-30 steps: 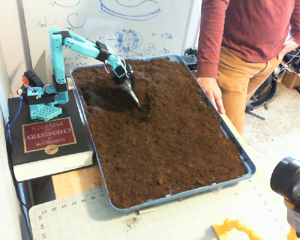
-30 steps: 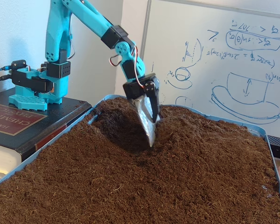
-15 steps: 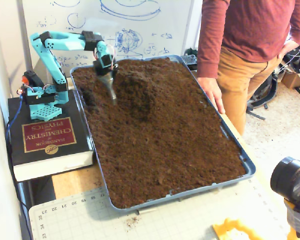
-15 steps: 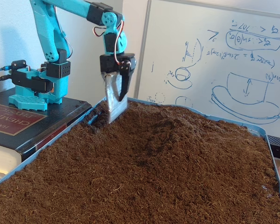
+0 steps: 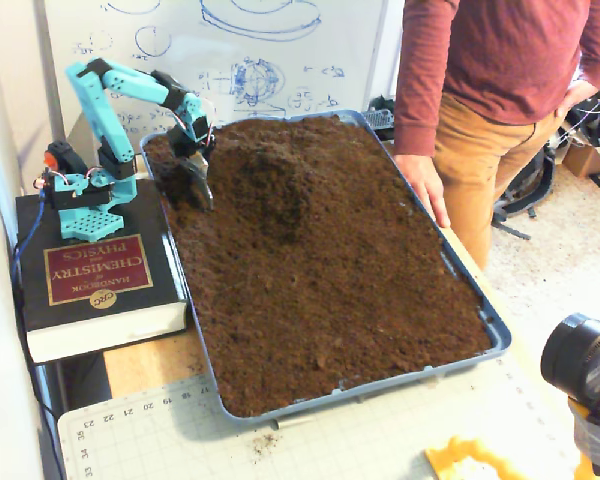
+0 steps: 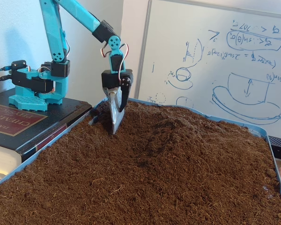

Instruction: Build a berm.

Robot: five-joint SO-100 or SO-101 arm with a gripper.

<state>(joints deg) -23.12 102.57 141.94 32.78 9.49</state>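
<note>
A low mound of dark brown soil, the berm (image 5: 272, 172), rises at the far end of the blue tray (image 5: 501, 338); in the other fixed view the berm (image 6: 178, 125) sits right of centre. My gripper (image 5: 200, 192) hangs left of it near the tray's back-left corner, pointing down. Its silver blade and black finger are shut with nothing held. In the low fixed view the gripper (image 6: 115, 127) touches the soil surface at its tip, just left of the mound's slope.
The arm's base stands on a thick book (image 5: 90, 275) left of the tray. A person's hand (image 5: 425, 186) rests on the tray's right rim. A camera (image 5: 583, 365) and a cutting mat (image 5: 380, 440) lie at the front. A whiteboard (image 6: 215, 61) stands behind.
The gripper left the hollow in the mound, lifted and swung left, then dropped so its tip meets the soil by the back-left corner. The hollow beside the mound is still there.
</note>
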